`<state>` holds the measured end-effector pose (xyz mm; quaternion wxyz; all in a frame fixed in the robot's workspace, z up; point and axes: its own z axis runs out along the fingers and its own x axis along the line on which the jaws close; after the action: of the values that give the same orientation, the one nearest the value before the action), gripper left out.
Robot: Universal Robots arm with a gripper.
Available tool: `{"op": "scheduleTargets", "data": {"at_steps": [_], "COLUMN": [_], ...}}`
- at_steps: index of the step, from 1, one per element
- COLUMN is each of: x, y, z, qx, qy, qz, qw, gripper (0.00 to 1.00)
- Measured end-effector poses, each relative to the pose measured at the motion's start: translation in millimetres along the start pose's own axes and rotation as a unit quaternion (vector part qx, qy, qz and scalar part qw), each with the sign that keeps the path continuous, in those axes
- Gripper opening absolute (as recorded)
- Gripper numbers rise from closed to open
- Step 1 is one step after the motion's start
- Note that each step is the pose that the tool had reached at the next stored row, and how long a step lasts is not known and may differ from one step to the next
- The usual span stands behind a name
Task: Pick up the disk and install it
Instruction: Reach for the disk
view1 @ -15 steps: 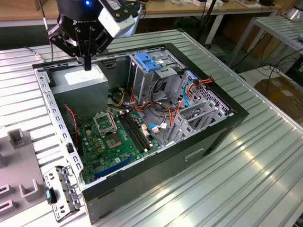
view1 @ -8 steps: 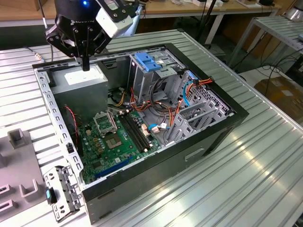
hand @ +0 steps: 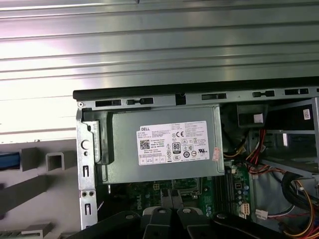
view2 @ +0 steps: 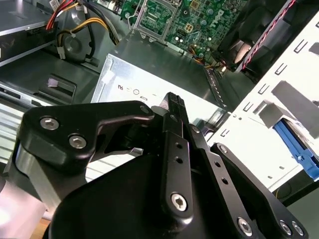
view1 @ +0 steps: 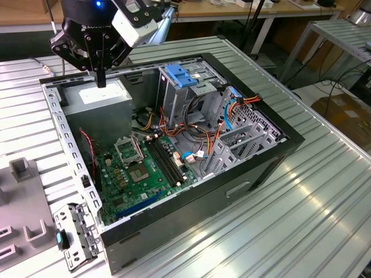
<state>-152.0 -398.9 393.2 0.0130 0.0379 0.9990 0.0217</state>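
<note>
Hovering over grey metal power-supply box point(view1: 95, 110) with white sticker, inside open black computer case point(view1: 232, 191). My gripper point(view1: 101, 83): fingers pressed together, holding nothing. Blue-framed rectangular disk point(hand: 9, 160) probably that sliver in grey slotted fixture point(hand: 55, 162) outside case: not picked, not installed. Perforated steel rear wall point(view1: 64, 139) near; open room above, ribbed metal table point(view1: 301, 220) around.
</note>
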Motion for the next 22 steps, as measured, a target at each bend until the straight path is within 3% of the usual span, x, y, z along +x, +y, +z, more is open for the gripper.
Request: {"op": "scheduleTargets", "data": {"at_steps": [9,22], "x": [3.8,14.7], "y": [-0.2,-1.0], "z": [-0.1,-0.2], "qx": [0.0,0.0], "qy": [0.0,0.0], "qz": [0.0,0.0], "qw": [1.0,1.0], "gripper": [0.11,0.11]}}
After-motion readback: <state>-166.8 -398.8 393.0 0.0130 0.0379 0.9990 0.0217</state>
